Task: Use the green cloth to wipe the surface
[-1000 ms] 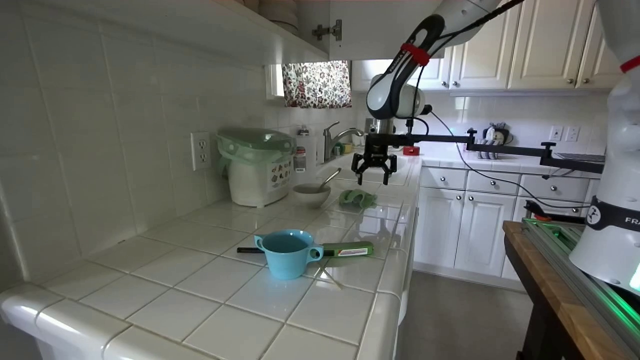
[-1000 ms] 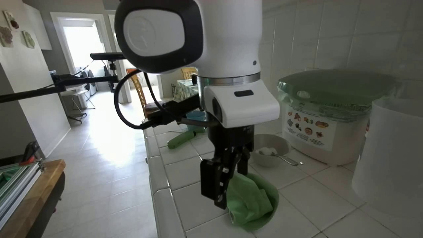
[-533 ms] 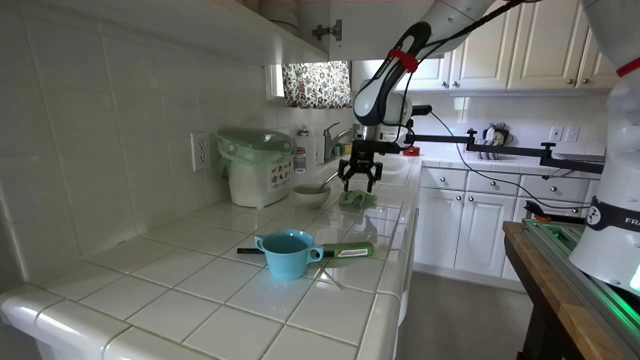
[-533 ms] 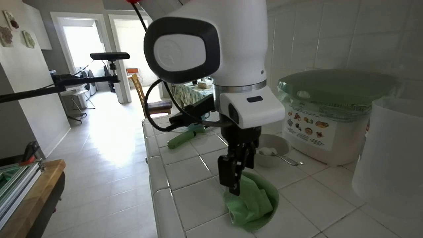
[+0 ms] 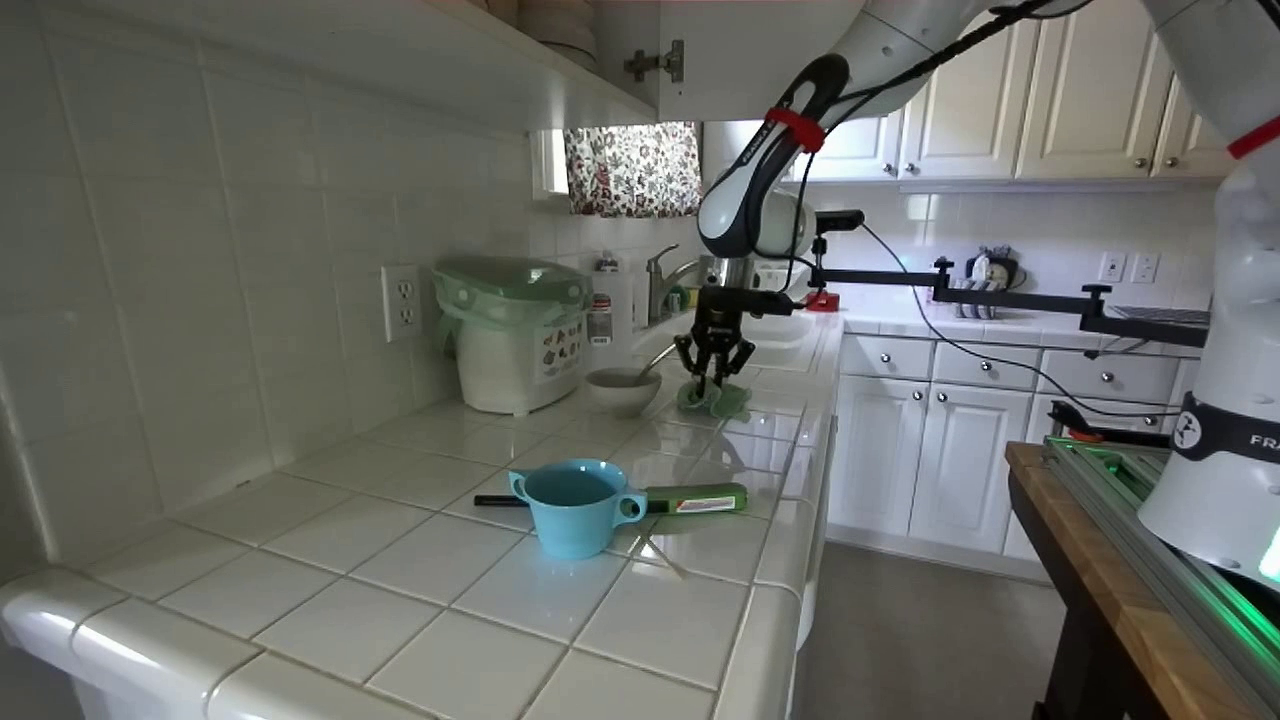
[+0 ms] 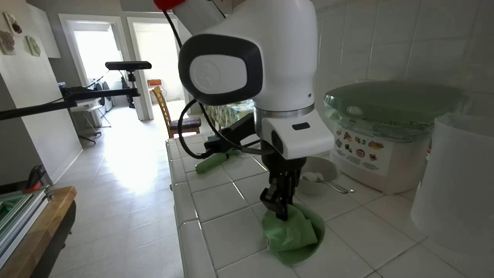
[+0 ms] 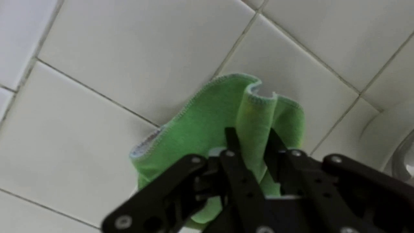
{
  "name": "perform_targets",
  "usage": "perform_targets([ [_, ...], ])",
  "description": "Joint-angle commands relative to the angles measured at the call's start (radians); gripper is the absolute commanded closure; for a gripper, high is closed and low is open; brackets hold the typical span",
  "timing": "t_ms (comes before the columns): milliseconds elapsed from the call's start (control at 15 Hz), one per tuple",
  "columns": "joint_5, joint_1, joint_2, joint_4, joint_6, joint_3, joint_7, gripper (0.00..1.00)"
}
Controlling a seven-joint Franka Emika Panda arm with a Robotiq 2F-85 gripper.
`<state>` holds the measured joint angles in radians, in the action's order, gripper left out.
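Pinching the green cloth (image 7: 200, 129), the gripper (image 7: 252, 137) is now closing.

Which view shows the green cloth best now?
The wrist view: the green cloth looks largest there, with a fold visible in the claw, though the claw hides part. Both exterior views show it smaller, bunched on the counter beneath the claw.
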<state>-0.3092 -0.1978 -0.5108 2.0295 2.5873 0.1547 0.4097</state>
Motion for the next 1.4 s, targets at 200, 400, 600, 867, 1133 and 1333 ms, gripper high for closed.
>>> perform_targets([
  [200,-0.057,-0.024,0.148,0.124,-0.068,-0.028,-0.103,0.99],
  [400,-0.075,-0.020,0.276,0.256,-0.142,-0.030,-0.160,0.99],
  [600,-0.084,0.009,0.388,0.350,-0.194,-0.039,-0.204,0.99],
  [867,-0.103,0.064,0.472,0.352,-0.254,-0.075,-0.233,0.99],
  [1133,-0.089,0.120,0.485,0.286,-0.262,-0.107,-0.233,0.99],
  [1333,-0.055,0.151,0.450,0.207,-0.252,-0.128,-0.217,0.99],
])
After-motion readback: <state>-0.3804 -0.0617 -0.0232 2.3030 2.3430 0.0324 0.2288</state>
